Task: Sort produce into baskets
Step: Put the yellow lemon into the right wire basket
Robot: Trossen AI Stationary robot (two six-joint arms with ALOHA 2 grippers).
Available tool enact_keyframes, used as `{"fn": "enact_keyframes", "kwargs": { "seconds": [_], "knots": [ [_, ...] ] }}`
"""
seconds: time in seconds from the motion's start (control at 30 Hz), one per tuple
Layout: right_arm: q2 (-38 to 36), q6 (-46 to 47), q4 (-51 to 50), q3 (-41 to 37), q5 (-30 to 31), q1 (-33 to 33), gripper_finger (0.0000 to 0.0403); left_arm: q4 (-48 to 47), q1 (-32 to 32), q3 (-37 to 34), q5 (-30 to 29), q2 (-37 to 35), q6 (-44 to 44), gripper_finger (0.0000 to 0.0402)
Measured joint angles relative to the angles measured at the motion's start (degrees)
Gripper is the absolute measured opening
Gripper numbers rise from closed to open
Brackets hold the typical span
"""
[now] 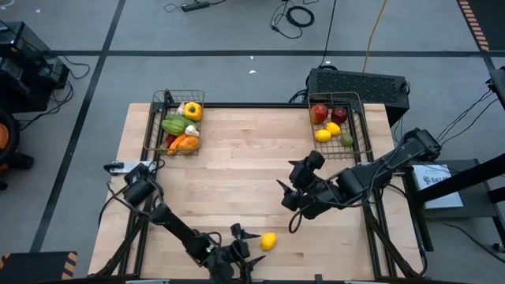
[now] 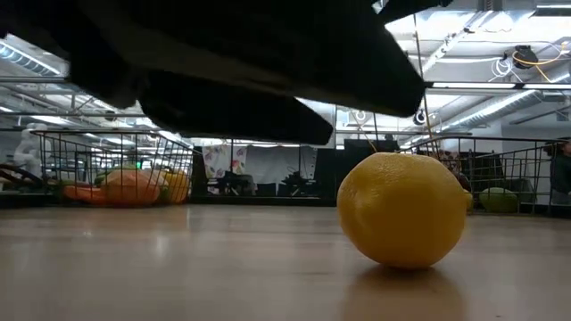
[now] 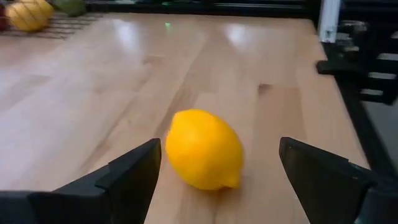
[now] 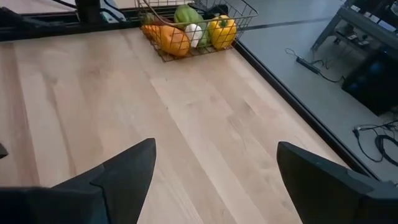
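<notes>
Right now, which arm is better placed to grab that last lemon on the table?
Left. Its open claw already points at the lemon lying just beyond its fingertips near the table's front edge, while the right claw hangs open over bare wood farther back.

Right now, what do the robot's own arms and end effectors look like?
Both arms are dark, jointed and matte. The left end effector and the right end effector each end in two black, wedge-shaped fingers. No markings show.
</notes>
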Motion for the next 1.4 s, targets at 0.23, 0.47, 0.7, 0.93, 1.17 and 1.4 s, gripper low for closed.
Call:
{"fn": "enact_keyframes", "kwargs": {
  "seconds": [0.23, 0.47, 0.7, 0.93, 1.17, 1.4],
  "knots": [
    [0.0, -1.1, 0.5, 0.0, 0.0, 0.0, 0.0325, -4.7, 1.9, 0.9, 0.8, 1.0, -4.8, 0.0333],
    [0.0, -2.1, 0.6, 0.0, 0.1, -0.1, 0.0325, -5.4, 4.6, 0.8, 8.4, 1.3, -6.0, 0.0333],
    [0.0, -2.7, 0.5, 0.0, 0.5, -0.1, 0.0325, -5.9, 7.0, 0.8, 7.9, 1.7, -5.4, 0.0333],
    [0.0, -2.8, -0.4, 0.0, 1.2, -0.1, 0.0325, -6.4, 9.6, 0.8, 8.0, 1.7, 0.3, 0.0333],
    [0.0, -2.8, -1.6, 0.0, 1.2, 0.0, 0.0325, -9.9, 10.4, 0.8, 11.4, 1.7, 3.2, 0.0333],
    [0.0, -2.8, -1.5, 0.0, 1.2, 0.0, 0.0325, -8.5, 10.4, 0.8, 11.3, 1.7, 4.7, 0.0331]
  ]
}}
